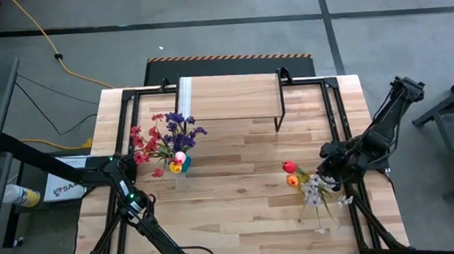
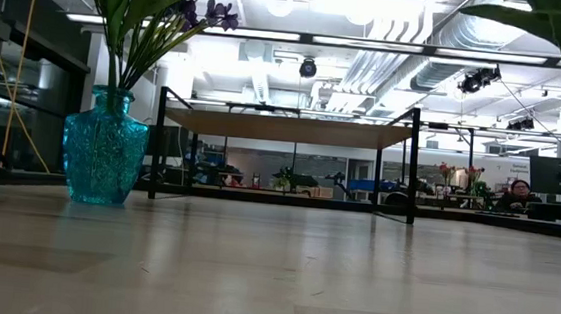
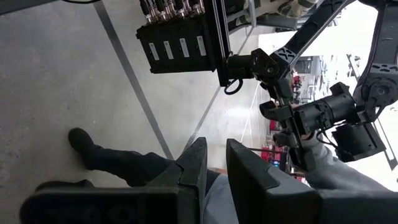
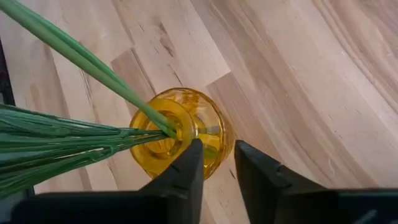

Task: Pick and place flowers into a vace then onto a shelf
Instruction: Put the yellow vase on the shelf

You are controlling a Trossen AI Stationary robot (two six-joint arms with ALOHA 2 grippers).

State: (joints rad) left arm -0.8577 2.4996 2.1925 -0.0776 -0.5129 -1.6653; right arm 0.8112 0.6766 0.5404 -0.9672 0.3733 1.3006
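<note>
From above, two vases on the plank table (image 1: 240, 198), blue one (image 1: 178, 165) holding flowers (image 1: 168, 137), wooden shelf (image 1: 229, 97) behind, right wrist view, right gripper (image 4: 217, 163) fingers slightly parted over round yellow glass vase (image 4: 180, 134) with green stems (image 4: 74, 53), left wrist view, left gripper (image 3: 216, 163) fingers narrowly apart, empty.

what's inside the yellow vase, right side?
Green flower stems run into the yellow vase's mouth; their blooms hang outside. The stem ends inside are not clear through the glass.
</note>
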